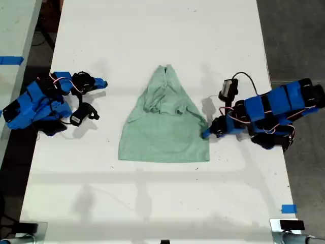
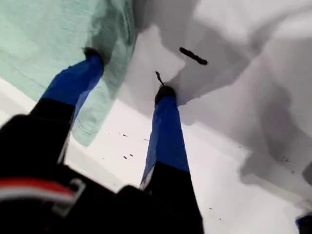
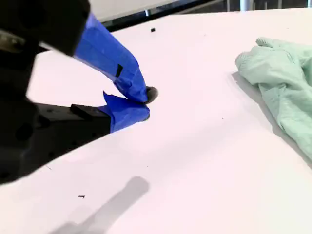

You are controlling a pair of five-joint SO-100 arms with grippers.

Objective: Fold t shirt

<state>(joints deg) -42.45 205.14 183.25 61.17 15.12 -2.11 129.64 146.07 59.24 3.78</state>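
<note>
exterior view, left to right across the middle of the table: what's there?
My second claw, closed, off the cloth → small pale mint-green wrinkled cloth t shirt → my first claw, open at the shirt's edge on the exterior view's right.

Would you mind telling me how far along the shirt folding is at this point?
Partly done: the t shirt has its upper part gathered inward into a narrow peak, hem flat. In hand: my first claw is open at its edge on the exterior view's right, one finger on the cloth. My second claw sits shut, away from it. Remaining folds are left.
</note>
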